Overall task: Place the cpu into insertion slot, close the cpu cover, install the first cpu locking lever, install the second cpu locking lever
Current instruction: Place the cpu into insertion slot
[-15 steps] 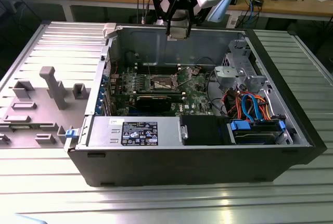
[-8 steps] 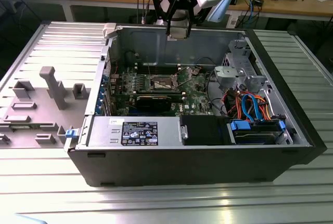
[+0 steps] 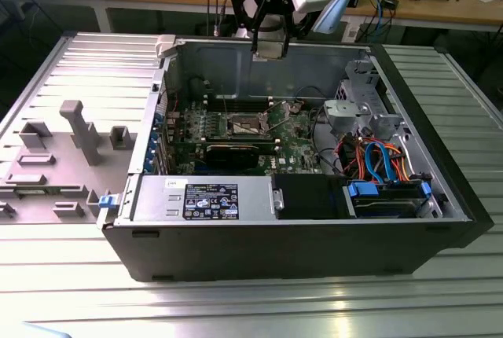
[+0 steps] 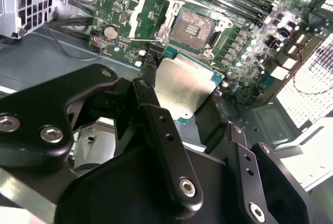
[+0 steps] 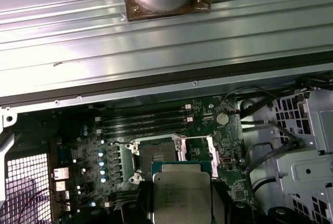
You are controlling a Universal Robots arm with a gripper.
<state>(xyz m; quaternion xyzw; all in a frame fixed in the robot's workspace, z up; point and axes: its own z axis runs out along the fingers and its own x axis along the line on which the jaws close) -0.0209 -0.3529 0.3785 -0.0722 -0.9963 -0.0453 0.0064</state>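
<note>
The hand (image 4: 183, 98) is clamped on the cpu (image 4: 182, 84), its black metal fingers (image 4: 158, 125) pressing opposite edges of the flat, silver-grey square chip. It hangs pointing down over the open computer case (image 3: 314, 228), which sits on the ribbed metal tabletop (image 3: 440, 291). Below, on the green board, the insertion slot (image 4: 196, 28) lies bare. Its thin silvery cpu cover (image 4: 148, 18) is flipped open beside it.

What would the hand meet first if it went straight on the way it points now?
Probably the insertion slot, or the green board right beside it. The hand holds the cpu above them, and the cpu cover is flipped open. Depth is unclear.
</note>
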